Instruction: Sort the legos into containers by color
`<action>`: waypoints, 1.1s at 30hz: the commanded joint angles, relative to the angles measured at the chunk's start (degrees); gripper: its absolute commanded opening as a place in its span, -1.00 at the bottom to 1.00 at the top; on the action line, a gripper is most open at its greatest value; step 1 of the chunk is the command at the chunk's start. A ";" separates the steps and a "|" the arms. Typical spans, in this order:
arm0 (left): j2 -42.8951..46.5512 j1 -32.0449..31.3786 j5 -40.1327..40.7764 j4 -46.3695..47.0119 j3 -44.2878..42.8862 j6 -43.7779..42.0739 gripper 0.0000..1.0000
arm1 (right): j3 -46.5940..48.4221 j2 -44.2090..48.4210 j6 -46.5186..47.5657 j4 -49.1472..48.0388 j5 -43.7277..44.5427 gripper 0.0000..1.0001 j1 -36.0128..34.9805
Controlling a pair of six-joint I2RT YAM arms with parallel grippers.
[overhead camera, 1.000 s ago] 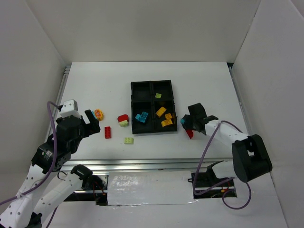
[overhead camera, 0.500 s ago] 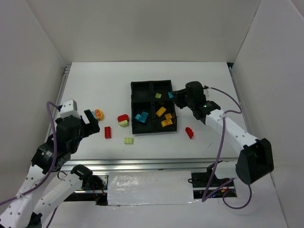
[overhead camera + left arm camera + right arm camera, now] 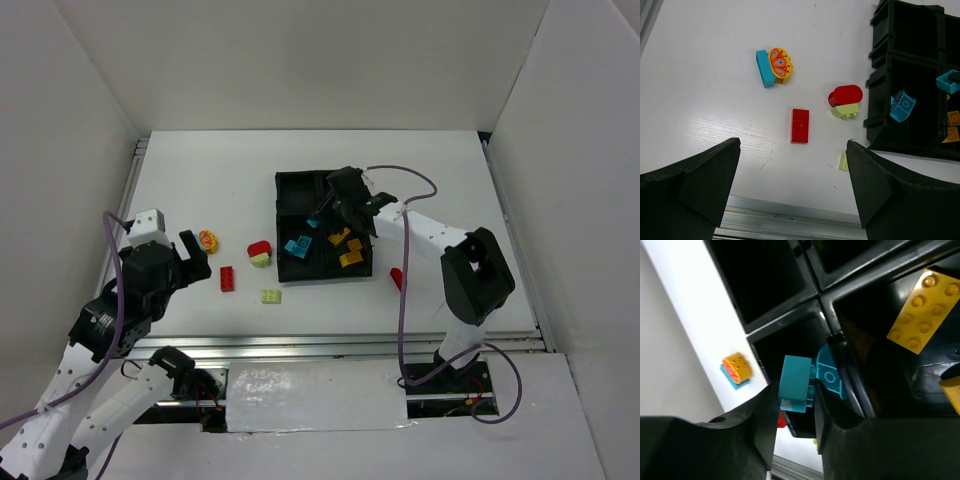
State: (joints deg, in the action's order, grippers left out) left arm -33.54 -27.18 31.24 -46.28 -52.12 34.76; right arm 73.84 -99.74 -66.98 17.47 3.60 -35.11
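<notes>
Claw on right (image 3: pixel 794 402), tight around cyan brick (image 3: pixel 796 380), now over tray (image 3: pixel 296 176); left claw (image 3: pixel 792 150) wide.

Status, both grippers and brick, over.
Left gripper open, empty. Right gripper shut on small cyan plastic brick, over black plastic tray, compartment holding cyan bricks. Nothing blocking.

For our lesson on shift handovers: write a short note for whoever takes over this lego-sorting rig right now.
Left tool: open, empty, over the table left of the tray.
Right tool: shut on a cyan brick above the tray, at the near-left compartment's edge.
Done: cyan bricks in near-left compartment, orange-yellow bricks in near-right.
Left to do: release the held brick; sort the flat red brick, red-on-lime stack, lime brick, orange-and-cyan piece, and red brick right of the tray.
</notes>
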 commanded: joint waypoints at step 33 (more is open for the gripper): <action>-0.56 0.02 -0.92 1.99 0.44 -0.49 0.99 | -32.35 37.96 26.74 15.13 -1.68 0.86 19.29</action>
State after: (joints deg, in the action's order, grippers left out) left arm -34.35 -27.18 30.57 -46.22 -52.12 34.70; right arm 44.34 -61.21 -37.54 31.92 1.61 -15.77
